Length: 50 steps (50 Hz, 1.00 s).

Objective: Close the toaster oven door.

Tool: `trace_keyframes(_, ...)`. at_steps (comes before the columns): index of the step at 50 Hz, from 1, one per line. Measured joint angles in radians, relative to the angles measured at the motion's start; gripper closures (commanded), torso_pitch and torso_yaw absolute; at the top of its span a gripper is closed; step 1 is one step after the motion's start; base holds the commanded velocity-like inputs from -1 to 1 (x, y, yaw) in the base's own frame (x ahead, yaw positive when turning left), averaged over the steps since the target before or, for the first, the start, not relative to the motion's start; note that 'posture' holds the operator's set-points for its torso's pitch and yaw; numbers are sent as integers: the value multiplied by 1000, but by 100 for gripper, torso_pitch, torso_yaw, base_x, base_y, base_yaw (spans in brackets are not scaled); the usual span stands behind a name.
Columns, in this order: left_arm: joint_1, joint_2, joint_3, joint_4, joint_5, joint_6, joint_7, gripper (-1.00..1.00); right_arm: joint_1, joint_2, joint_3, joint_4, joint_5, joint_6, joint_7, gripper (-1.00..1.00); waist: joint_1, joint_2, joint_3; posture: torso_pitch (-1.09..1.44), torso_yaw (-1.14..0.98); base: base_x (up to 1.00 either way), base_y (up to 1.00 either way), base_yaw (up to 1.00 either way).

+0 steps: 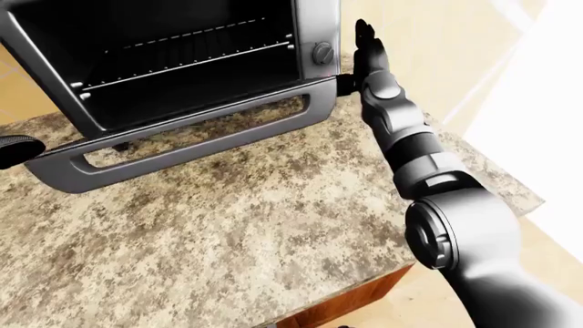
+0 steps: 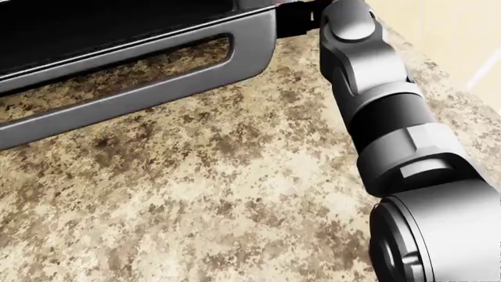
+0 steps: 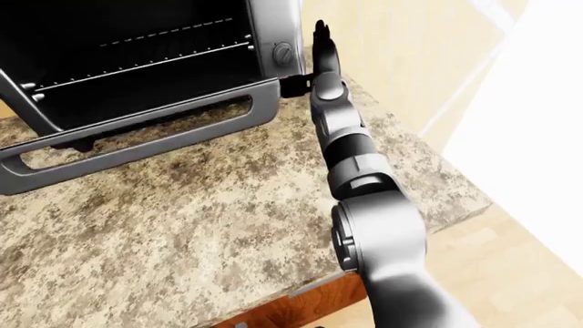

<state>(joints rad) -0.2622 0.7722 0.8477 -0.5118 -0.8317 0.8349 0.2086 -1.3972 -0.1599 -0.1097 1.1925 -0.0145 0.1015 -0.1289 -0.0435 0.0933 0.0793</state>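
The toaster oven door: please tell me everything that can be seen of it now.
The toaster oven door is a dark grey, metal-looking frame with a long slot at its outer edge as a handle. It is open, tilted partly up over the speckled stone counter, hinged along the bottom of the oven, whose dark inside shows a wire rack. The right hand stands just beside the door's right corner; whether it touches cannot be told.

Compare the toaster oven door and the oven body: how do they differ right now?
Toaster oven door is tilted partly up over the counter, a grey frame you can see the granite through; oven body stands upright with a dark cavity. The door carries a long slotted handle bar; the body holds a wire rack and a knob. Both share the grey metal finish.
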Motion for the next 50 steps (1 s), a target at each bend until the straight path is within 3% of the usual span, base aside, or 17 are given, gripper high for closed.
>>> trace_keyframes(19, 7, 9, 9, 8, -5, -4, -1, -100, 53, 77, 29, -201, 90, 106, -100, -100, -4, 1, -4, 0, 0, 0, 0, 0)
trace_keyframes(38, 10, 12, 23, -4, -22, 4, 3, -100, -59, 78, 15, -5, 89, 4, -220, -100, -1, -2, 3, 0, 0, 0, 0, 0)
trace_keyframes(50, 29, -1, 39, -45, -52, 23, 13, -100, -94, 73, 10, 44, 85, 3, -232, -100, -1, -1, 3, 0, 0, 0, 0, 0)
